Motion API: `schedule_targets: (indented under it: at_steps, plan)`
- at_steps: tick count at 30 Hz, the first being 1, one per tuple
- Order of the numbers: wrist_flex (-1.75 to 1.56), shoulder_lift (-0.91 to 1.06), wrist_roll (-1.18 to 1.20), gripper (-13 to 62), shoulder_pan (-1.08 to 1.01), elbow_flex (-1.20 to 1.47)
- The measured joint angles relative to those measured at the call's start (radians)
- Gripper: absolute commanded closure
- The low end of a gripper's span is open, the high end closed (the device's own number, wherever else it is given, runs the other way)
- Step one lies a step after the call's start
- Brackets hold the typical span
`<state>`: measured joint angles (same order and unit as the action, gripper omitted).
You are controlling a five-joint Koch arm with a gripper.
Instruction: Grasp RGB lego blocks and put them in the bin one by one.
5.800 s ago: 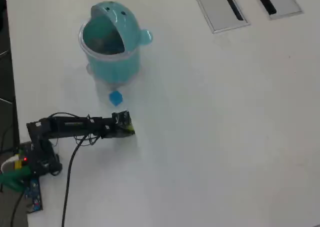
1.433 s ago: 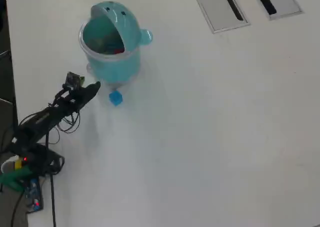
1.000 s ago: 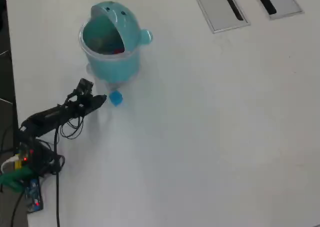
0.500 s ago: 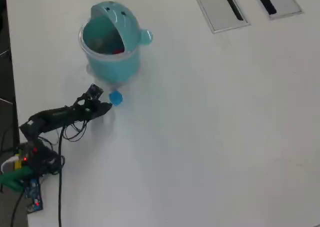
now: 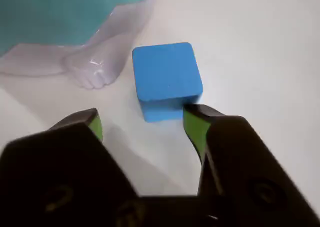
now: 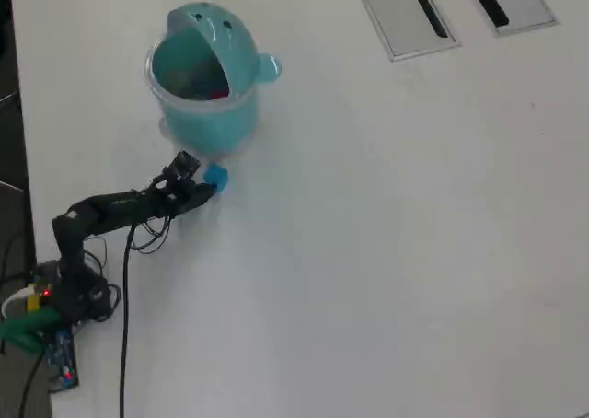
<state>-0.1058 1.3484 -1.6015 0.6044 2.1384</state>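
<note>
Lego blocks are the business at this moment, and the blue one (image 6: 216,175) sits on the white table (image 6: 386,234), just below the bin (image 6: 204,77) in the overhead view.

Going left to right in the overhead view: the arm's base (image 6: 57,294) stands at the left edge of the table, with a red light on it and dark cables trailing down. From there the black arm reaches right and slightly upward, ending at the gripper (image 6: 204,189), which is right against the blue block's left side. The light-teal bin stands above them with its domed lid tipped back; a small red piece (image 6: 218,93) shows inside the bin, and any yellow-green block cannot be made out. At the top right lie two flat grey slotted panels (image 6: 405,17), well apart from everything else.

In the wrist view the bin's (image 5: 65,12) teal wall and clear foot fill the top left. The blue block (image 5: 166,80) lies just beside that foot, flat on the table. The gripper (image 5: 142,119) has its jaws spread apart, green-edged fingertips (image 5: 192,124) on either side; the right tip is touching or nearly touching the block's near right corner, while the left tip stands clear of it. The block is ahead of the tips, not yet between them.
</note>
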Motion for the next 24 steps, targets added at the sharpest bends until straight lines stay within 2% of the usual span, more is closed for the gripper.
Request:
schedule_targets:
  at_steps: [22,24]
  plan:
    - [-0.005,-0.173,0.000,19.8,-0.078,-0.178]
    - [-0.005,-0.179,-0.003,24.1,-0.077,-0.190]
